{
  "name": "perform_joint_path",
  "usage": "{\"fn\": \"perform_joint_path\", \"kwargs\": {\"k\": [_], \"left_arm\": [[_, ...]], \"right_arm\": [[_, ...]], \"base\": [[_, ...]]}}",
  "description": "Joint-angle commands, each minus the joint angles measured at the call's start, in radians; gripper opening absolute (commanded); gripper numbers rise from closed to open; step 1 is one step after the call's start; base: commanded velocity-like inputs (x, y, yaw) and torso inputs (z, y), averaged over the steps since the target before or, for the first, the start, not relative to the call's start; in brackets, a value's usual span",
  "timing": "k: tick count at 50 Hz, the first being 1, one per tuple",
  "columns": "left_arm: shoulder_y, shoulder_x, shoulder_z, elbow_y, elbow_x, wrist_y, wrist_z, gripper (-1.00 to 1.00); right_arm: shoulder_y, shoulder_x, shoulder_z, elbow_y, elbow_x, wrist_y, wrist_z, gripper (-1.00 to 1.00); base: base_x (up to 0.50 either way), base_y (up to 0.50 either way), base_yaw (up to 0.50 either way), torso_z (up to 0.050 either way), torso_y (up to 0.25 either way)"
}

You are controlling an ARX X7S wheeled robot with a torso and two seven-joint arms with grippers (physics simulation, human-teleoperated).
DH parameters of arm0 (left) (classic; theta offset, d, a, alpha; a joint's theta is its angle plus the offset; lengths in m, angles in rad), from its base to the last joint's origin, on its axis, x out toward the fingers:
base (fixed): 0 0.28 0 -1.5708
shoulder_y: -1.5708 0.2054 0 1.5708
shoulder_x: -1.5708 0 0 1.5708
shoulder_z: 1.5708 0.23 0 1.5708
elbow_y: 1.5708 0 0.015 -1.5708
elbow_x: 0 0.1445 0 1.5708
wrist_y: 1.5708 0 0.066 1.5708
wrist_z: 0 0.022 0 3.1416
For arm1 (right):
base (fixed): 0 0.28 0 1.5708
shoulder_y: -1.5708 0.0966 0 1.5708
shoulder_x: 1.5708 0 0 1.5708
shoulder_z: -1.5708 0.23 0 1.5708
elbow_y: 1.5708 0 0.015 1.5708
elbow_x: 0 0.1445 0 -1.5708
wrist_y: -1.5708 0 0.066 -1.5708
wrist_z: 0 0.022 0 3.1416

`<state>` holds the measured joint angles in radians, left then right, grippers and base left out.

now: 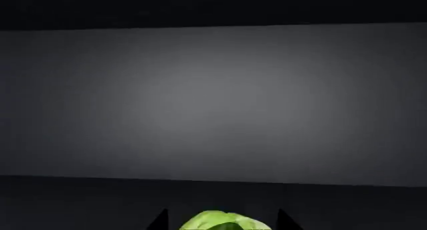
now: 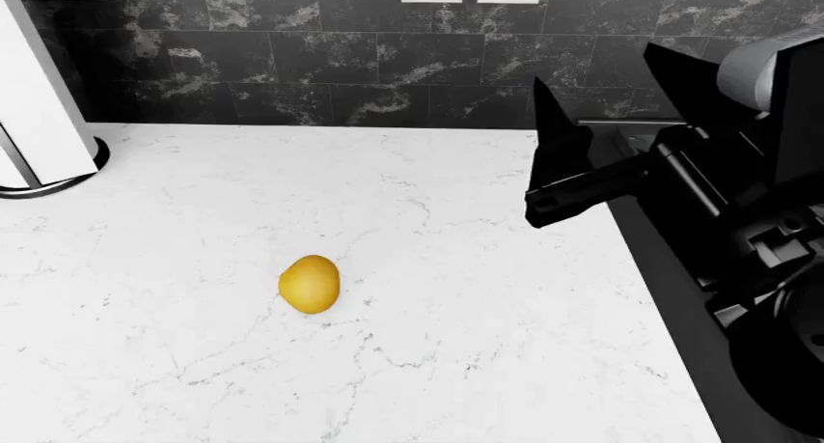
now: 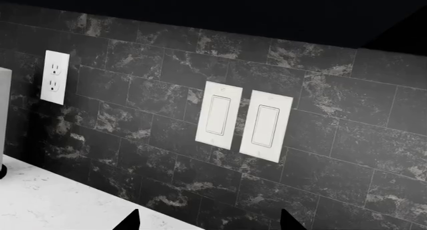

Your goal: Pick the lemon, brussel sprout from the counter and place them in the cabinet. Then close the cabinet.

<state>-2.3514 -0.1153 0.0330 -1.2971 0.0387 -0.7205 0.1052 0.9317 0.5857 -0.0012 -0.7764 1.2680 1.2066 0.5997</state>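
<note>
We see lemon (image 2: 309, 284) alone mid-tabletop (image 2: 515, 366) | left hand (image 1: 223, 221) grasping brussel sprout (image 1: 223, 221), facing dim grey panel | right hand (image 2: 547, 187) spread, empty, right of lemon | risk: sprout rolling out upon release.

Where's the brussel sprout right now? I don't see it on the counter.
The brussel sprout shows only in the left wrist view, between the left gripper's fingertips, facing a plain grey panel. In the head view only the lemon lies on the counter.
</note>
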Motion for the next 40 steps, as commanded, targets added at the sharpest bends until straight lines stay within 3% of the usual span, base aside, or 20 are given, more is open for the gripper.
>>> {"fn": "perform_joint_path", "kwargs": {"k": [1,28,40], "left_arm": [[-0.005,-0.003,-0.023,0.010,-0.013,-0.069,-0.051,1.00],[-0.005,0.020,-0.021,0.199,0.013,0.176,0.076,1.00],[-0.004,0.035,-0.014,0.298,0.035,0.210,0.162,1.00]], "right_arm": [[-0.001,-0.001,-0.008,0.001,0.000,-0.008,0.006,1.00],[-0.045,0.017,-0.007,-0.003,-0.029,-0.051,-0.017,1.00],[-0.052,0.023,-0.007,-0.005,-0.025,-0.059,-0.013,1.00]], "base": [[0.00,0.00,0.00,0.000,0.000],[0.00,0.00,0.00,0.000,0.000],[0.00,0.00,0.00,0.000,0.000]]}}
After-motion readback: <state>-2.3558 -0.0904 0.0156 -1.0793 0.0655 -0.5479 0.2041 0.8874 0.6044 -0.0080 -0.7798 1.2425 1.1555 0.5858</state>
